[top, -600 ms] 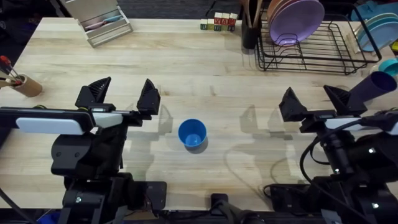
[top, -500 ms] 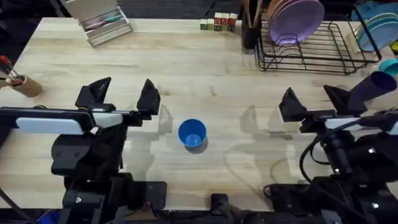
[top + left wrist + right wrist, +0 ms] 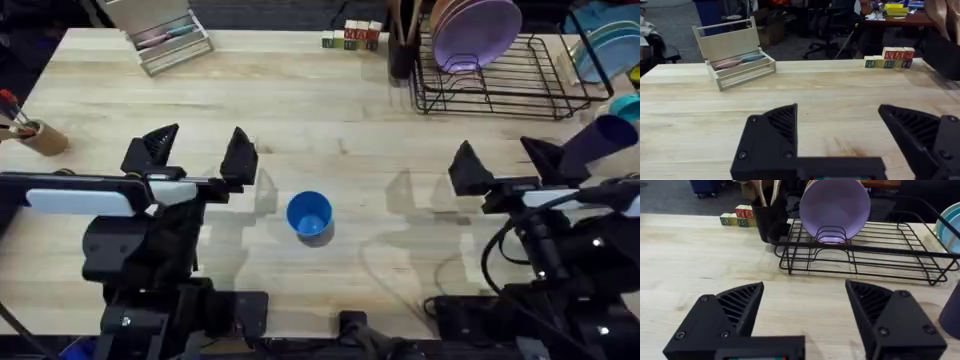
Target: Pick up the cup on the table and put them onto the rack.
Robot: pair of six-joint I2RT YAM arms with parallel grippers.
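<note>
- We see the left arm low over the near-left part of the wooden table (image 3: 300,110), its forearm lying level and pointing toward the middle; the left gripper (image 3: 197,152) hangs above bare wood.
- Its two black, wedge-shaped fingers stand spread wide, nothing between them and nothing touching them; the left wrist view shows their ribbed inner faces well apart.
- The right arm mirrors it at the near right, and the right gripper (image 3: 505,162) also hovers over bare wood, aimed toward the rack (image 3: 500,75).
- Its jaws too gape wide and hold nothing; the right wrist view shows the same ribbed black wedges with clear wood between them.
- The blue cup (image 3: 309,215) stands upright, mouth up, on the table between the two arms, nearer the left gripper but apart from it. It is smooth, round plastic.
- The purple cup (image 3: 598,142) stands upright at the right edge of the table, just beside the right gripper's outer finger; we cannot tell whether they touch.
- The rack is thin black wire with upright dividers, at the far right of the table; a smooth lilac plate (image 3: 835,207) stands on edge in it.
- A slatted light-wood tray (image 3: 735,60) sits at the far left, and lettered wooden blocks (image 3: 350,37) by the far edge.
</note>
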